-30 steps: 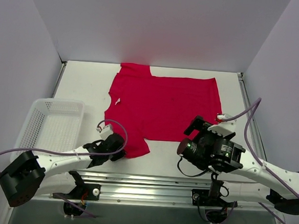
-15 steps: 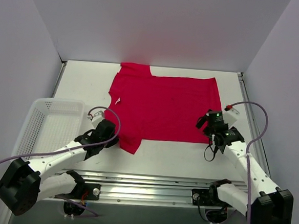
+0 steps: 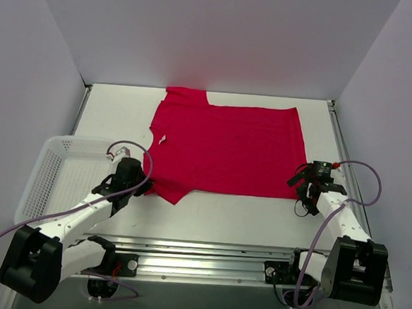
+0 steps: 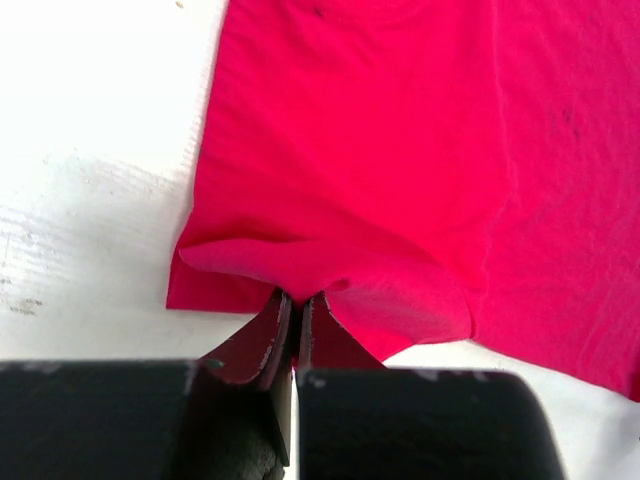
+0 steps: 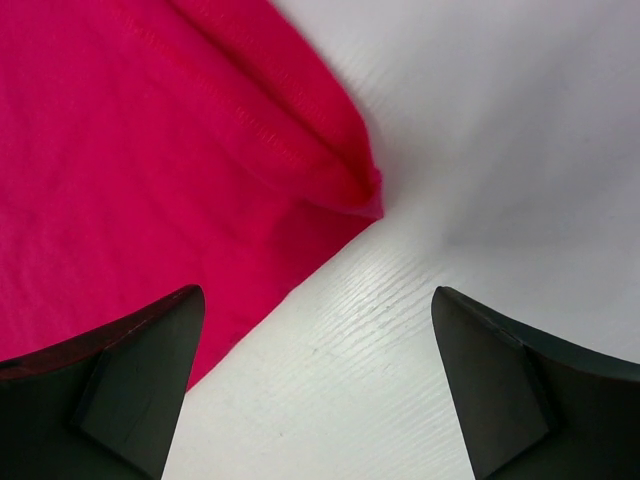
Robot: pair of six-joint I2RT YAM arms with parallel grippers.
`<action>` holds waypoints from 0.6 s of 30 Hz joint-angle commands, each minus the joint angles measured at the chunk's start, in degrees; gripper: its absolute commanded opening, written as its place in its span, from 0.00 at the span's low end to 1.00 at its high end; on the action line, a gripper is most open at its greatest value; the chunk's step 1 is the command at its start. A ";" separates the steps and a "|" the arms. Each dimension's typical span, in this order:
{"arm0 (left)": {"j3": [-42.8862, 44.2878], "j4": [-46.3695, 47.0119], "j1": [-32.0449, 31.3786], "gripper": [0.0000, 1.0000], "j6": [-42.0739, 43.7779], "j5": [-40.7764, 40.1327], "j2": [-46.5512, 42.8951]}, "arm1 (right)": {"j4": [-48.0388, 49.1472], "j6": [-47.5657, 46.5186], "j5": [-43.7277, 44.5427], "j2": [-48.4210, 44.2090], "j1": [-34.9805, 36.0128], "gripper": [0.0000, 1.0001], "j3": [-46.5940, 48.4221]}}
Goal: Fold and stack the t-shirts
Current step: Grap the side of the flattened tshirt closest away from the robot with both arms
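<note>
The red t-shirt (image 3: pixel 228 145) lies spread flat on the white table, one sleeve at the back left. My left gripper (image 3: pixel 142 180) is at its near left corner, shut on a pinched fold of the red cloth (image 4: pixel 330 270); the fingertips (image 4: pixel 272 318) press together with cloth between them. My right gripper (image 3: pixel 304 184) is open just off the shirt's near right corner (image 5: pixel 350 185), its fingers (image 5: pixel 150 340) spread wide over bare table with nothing between them. The shirt's edge (image 5: pixel 150 150) fills the upper left of the right wrist view.
A white plastic mesh basket (image 3: pixel 63 176) stands at the near left, right beside the left arm. Grey walls enclose the table at left, back and right. A metal rail (image 3: pixel 206 257) runs along the near edge.
My left gripper has drawn the shirt's near left corner leftward and a little away from the near edge. My right arm has swung from the table's middle to the shirt's near right corner.
</note>
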 commanded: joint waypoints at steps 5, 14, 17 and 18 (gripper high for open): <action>-1.49 6.58 3.03 0.02 2.36 4.61 2.05 | 0.77 0.03 1.90 3.74 -2.95 0.92 1.17; -2.37 7.20 4.61 0.02 2.97 4.79 1.52 | 7.10 -0.14 0.14 11.12 -3.21 0.82 -0.23; -2.55 7.28 4.79 0.02 3.06 4.79 1.79 | 8.68 -0.23 -0.21 12.62 -3.21 0.74 -0.76; -2.55 7.28 4.87 0.02 3.06 4.79 1.96 | 9.12 -0.23 0.14 12.80 -3.21 0.72 -0.76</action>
